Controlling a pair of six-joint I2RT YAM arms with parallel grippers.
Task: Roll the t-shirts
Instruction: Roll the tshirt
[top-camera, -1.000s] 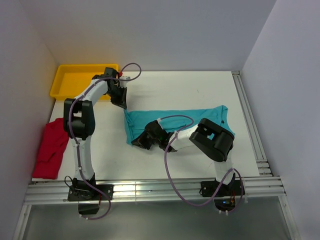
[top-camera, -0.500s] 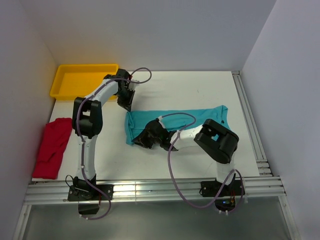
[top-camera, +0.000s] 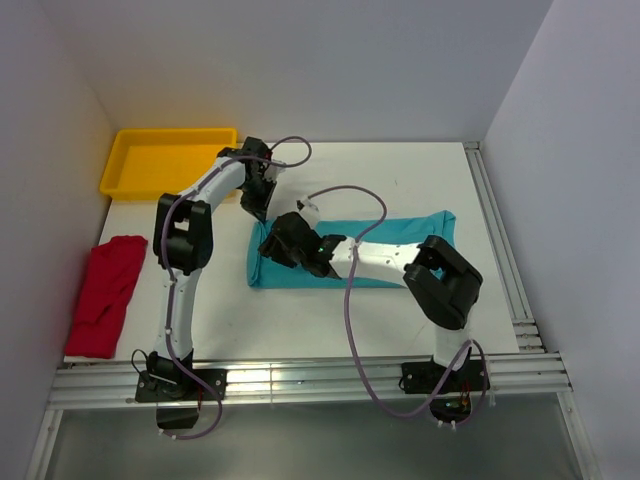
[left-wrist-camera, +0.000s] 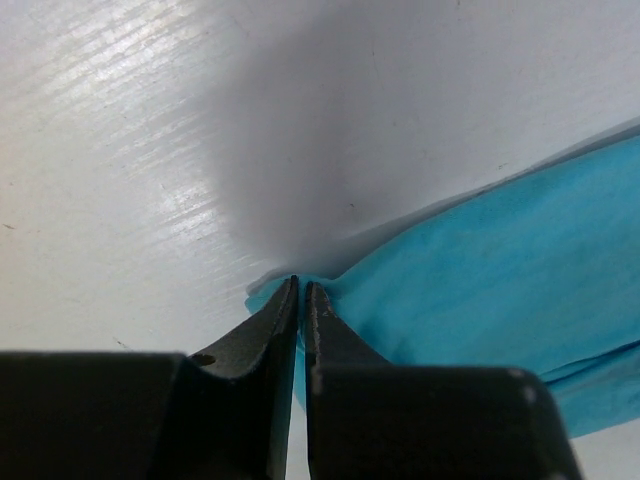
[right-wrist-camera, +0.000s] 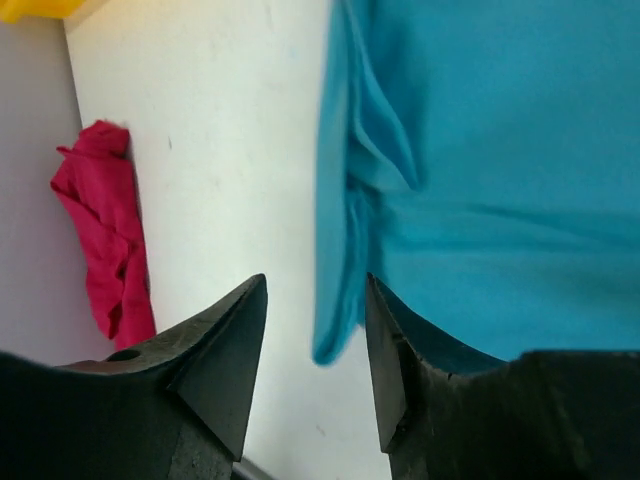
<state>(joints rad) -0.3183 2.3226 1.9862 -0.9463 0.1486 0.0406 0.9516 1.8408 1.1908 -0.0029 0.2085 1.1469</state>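
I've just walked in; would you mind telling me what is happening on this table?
Two robot arms are working on the teal t-shirt, which lies folded into a long strip across the table. The left gripper is pinched shut on the strip's far left corner. The right gripper hangs open over that same end, holding nothing. No roll shows yet. The red t-shirt lies crumpled at the left edge, near the yellow tray.

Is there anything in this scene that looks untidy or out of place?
The red t-shirt lies crumpled by the left wall, not spread flat. The teal t-shirt is wrinkled at its left end, where the left pincer pinches a corner.
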